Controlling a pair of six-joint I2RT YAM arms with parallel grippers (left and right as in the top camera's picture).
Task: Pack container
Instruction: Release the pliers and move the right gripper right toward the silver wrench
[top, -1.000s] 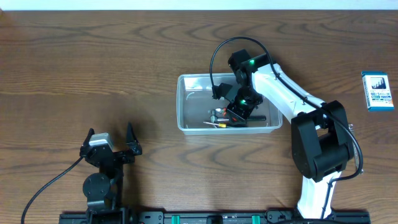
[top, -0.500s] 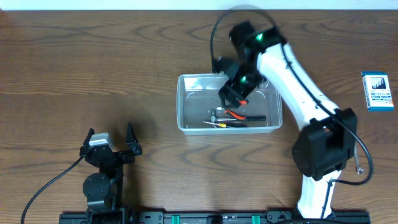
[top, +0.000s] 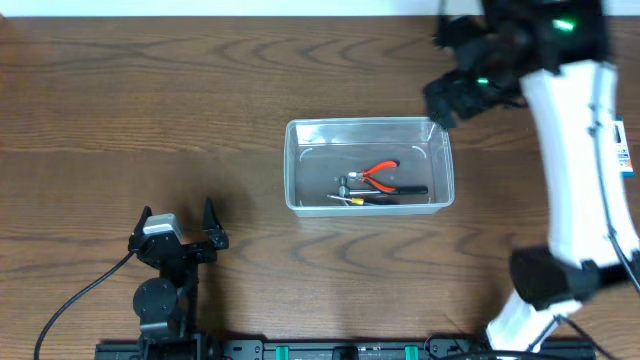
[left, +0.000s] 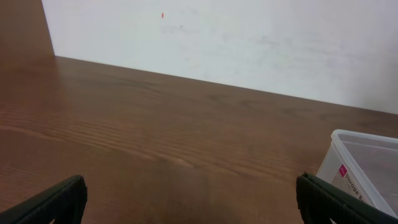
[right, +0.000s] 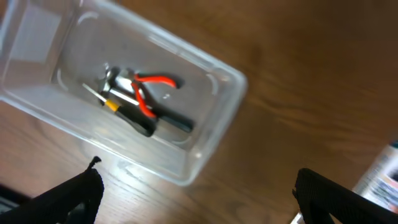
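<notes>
Overhead: found the container (top: 291, 170) near the middle of the bench (top: 150, 100), upright, open-topped, long side running left to right. Inside, toward the near right part, saw red-handled pliers (top: 381, 174) lying against a black-handled tool (top: 405, 191). Also made out a thin yellow-tipped tool (top: 348, 200) and a small metal piece (top: 345, 184) just to their left. Could not tell what the metal piece was.

Caught the right arm (top: 565, 110) over the far right of the bench, its dark head blurred, beyond the container's far right corner and clear of it. Right wrist: looked down on the container and its tools from above, with a blue-and-white box (right: 380, 169) at the right edge, well apart from the tub. Found the right jaws spread wide, nothing between them.

Saw the left arm (top: 165, 262) at the near left of the bench, well apart from the container. Left wrist: noted the left jaws wide as well and empty, bare bench ahead, and only a corner of the container at the right edge, with a pink label on its wall.
</notes>
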